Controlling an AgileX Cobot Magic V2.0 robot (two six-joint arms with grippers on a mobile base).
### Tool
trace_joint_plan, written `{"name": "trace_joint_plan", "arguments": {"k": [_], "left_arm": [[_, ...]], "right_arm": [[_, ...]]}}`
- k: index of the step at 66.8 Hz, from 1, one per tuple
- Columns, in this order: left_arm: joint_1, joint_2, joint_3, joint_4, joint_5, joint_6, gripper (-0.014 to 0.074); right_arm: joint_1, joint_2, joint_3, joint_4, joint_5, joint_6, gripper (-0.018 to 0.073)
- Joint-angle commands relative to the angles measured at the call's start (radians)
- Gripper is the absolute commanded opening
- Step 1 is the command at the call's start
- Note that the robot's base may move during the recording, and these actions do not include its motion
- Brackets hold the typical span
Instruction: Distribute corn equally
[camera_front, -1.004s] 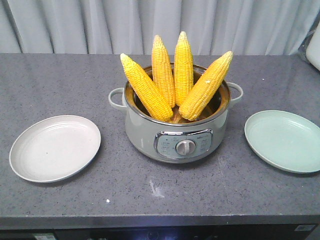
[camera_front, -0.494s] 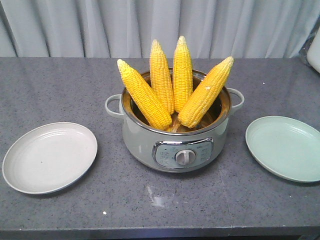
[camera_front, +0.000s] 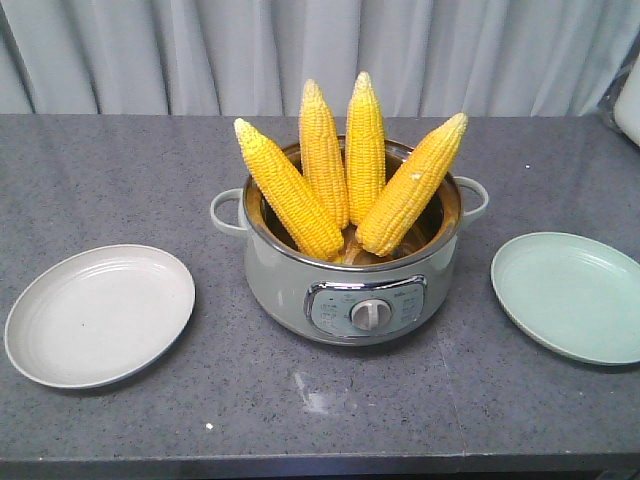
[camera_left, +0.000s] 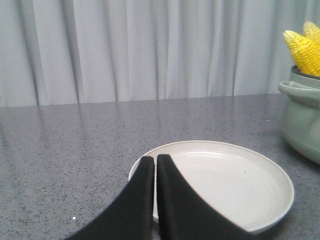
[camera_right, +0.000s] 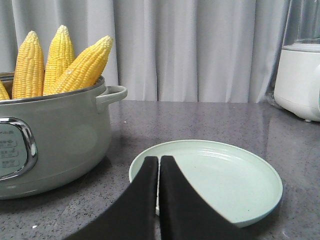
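In the front view, the corn (camera_front: 366, 145) stands in a pale green electric pot (camera_front: 280, 280) at the middle of the grey speckled counter (camera_front: 120, 170). There are four cobs with their butts down inside the pot. Their pointed tips fan out above the rim: two lean left, one leans right, and one is nearly upright. A round dial (camera_front: 369, 314) sits in a chrome-framed panel on the pot's near side. On the robot's left lies an off-white plate (camera_front: 100, 314), well apart from the pot. On its right lies a pale green plate (camera_front: 570, 296), also apart from the pot. A grey curtain (camera_front: 200, 55) hangs behind the counter, and a white appliance (camera_front: 630, 105) shows at the far right edge.

In the left wrist view, the left fingers (camera_left: 140, 200) are black and pressed nearly together, with only a thin slit between them and nothing in it. Their tips lie over the near rim of the off-white plate (camera_left: 225, 175). At the right edge are a pot handle and two cob tips (camera_left: 302, 47).

In the right wrist view, the right fingers (camera_right: 142, 200) are likewise closed to a hairline gap and grip nothing. Their tips lie over the near edge of the pale green plate (camera_right: 225, 180). The pot (camera_right: 65, 145) fills the left, with three cobs (camera_right: 82, 67) rising from it. The white appliance (camera_right: 300, 80) stands far right.
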Motion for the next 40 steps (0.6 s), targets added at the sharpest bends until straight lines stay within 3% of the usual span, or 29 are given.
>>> {"name": "trace_joint_plan", "arguments": {"k": [1, 40], "left_arm": [[-0.005, -0.016, -0.016, -0.008, -0.074, -0.012, -0.0006], [-0.005, -0.016, -0.016, -0.008, -0.074, -0.012, -0.0006]], "right_arm": [[-0.004, -0.007, 0.008, -0.014, -0.072, -0.006, -0.0008], [-0.004, -0.007, 0.008, -0.014, -0.078, -0.006, -0.0008]]}}
